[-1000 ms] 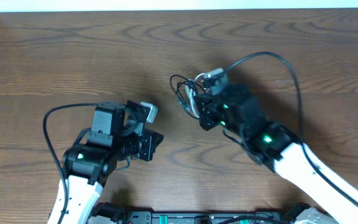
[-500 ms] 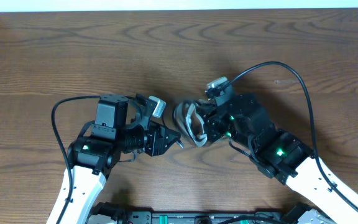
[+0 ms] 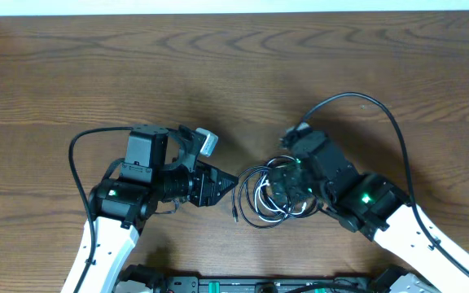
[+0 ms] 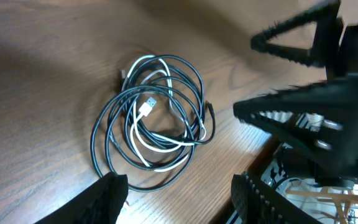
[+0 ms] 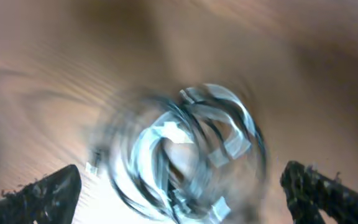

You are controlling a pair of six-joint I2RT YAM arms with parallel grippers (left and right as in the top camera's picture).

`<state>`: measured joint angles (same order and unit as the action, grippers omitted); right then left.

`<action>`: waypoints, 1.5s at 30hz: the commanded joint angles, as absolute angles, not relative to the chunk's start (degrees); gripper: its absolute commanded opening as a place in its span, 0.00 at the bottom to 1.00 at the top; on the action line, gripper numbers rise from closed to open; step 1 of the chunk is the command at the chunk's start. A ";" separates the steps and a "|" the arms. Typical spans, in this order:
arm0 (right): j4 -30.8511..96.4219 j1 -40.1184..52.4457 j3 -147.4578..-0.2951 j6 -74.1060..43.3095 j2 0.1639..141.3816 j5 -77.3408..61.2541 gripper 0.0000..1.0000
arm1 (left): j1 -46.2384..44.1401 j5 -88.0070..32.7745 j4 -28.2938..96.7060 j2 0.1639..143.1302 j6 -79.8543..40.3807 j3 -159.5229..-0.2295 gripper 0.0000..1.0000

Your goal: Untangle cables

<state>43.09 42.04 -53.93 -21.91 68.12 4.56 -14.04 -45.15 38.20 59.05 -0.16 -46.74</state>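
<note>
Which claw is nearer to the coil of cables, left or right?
Right. The right claw hangs open directly over the coil of cables, its fingers on either side. The left claw, also open, is off to one side, its tips pointing at the coil's edge.

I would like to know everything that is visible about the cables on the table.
The cables are two thin cords, one black and one white, wound together in a loose, flat coil of overlapping loops. A white plug end lies inside the coil. The coil rests on the wooden table; in the left wrist view nothing grips or touches it. The right wrist view shows it only blurred.
</note>
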 commanded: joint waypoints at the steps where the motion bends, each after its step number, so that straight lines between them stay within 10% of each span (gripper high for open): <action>1: 48.25 42.26 -54.61 -32.77 69.87 12.49 0.99 | -14.24 -46.11 38.26 58.98 0.03 -46.30 0.59; 12: 49.54 42.48 -49.69 -37.28 77.73 8.51 0.99 | -14.24 -46.13 38.35 58.92 -0.01 -46.30 0.59; 19: 35.03 42.48 -47.33 -35.66 84.07 7.35 0.36 | -14.24 -46.09 38.48 58.94 -0.01 -46.30 0.59; 29: 26.06 42.48 -47.33 -35.53 94.43 5.37 0.31 | -14.24 -46.09 39.20 58.94 -0.01 -46.30 0.59; 33: 25.89 42.48 -47.33 -35.53 96.92 4.23 0.01 | -14.24 -46.09 39.27 58.94 -0.01 -46.30 0.59; 45: 22.50 42.30 -49.23 -34.48 95.79 -0.03 0.01 | -14.24 -45.82 39.42 58.94 0.03 -46.30 0.59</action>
